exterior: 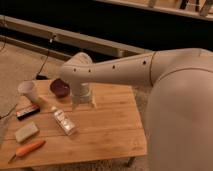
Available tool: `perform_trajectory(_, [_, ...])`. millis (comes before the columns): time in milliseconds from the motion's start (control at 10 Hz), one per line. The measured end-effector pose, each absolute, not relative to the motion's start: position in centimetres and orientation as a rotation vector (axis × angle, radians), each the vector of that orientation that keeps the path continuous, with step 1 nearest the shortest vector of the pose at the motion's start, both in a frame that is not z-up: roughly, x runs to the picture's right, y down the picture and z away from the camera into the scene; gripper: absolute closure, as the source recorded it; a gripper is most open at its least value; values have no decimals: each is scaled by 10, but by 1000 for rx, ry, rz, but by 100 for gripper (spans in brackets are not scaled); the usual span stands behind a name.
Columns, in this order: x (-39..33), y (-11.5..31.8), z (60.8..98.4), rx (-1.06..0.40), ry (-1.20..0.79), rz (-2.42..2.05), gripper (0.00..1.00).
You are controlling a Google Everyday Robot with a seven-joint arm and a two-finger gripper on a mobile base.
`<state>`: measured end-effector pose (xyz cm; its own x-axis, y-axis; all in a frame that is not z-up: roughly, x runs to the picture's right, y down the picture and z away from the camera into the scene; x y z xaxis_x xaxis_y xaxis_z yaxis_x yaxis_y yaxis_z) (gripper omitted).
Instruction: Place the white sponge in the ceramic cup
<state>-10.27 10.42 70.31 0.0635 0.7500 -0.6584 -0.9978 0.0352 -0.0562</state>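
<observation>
The white sponge (pixel 26 132) lies flat near the front left of the wooden table (pixel 110 125). The ceramic cup (pixel 28 91) stands upright at the table's far left corner. My gripper (pixel 82 103) hangs from the arm over the back middle of the table, to the right of the cup and well apart from the sponge. It holds nothing that I can see.
A dark maroon bowl (pixel 60 88) sits at the back, just left of the gripper. A black-and-red flat bar (pixel 28 111) lies between cup and sponge. A clear labelled bottle (pixel 64 121) lies on its side mid-table. A carrot (pixel 27 149) lies at the front left edge.
</observation>
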Motion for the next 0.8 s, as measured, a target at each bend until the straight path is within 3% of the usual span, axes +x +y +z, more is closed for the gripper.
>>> perform_trajectory(800, [-103, 103, 703, -593, 523, 1438, 35])
